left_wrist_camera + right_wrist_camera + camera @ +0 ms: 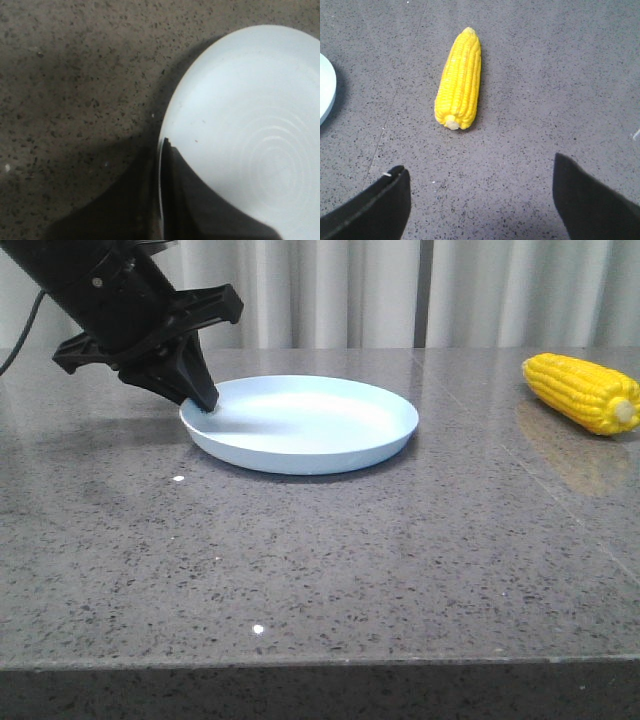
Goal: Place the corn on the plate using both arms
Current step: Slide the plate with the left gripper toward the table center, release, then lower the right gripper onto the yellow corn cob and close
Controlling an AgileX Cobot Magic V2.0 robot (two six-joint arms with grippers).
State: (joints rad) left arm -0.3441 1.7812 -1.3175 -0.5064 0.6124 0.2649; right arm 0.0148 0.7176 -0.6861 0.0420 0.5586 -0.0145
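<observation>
The pale blue plate point(320, 420) lies on the table left of centre. My left gripper point(207, 405) comes down from the upper left and is shut on the plate's left rim. In the left wrist view one dark finger point(185, 190) lies inside the plate point(250, 115) and the other sits under the rim's outer side. The yellow corn point(582, 390) lies on the table at the far right, its stub end toward the front. In the right wrist view my right gripper point(480, 170) hovers open short of the corn's point(460, 80) stub end, holding nothing. It does not show in the front view.
Grey speckled stone table point(300, 570) with its front edge near the bottom of the front view. White curtains point(400, 290) hang behind it. A sliver of the plate's rim point(325, 95) shows at the edge of the right wrist view.
</observation>
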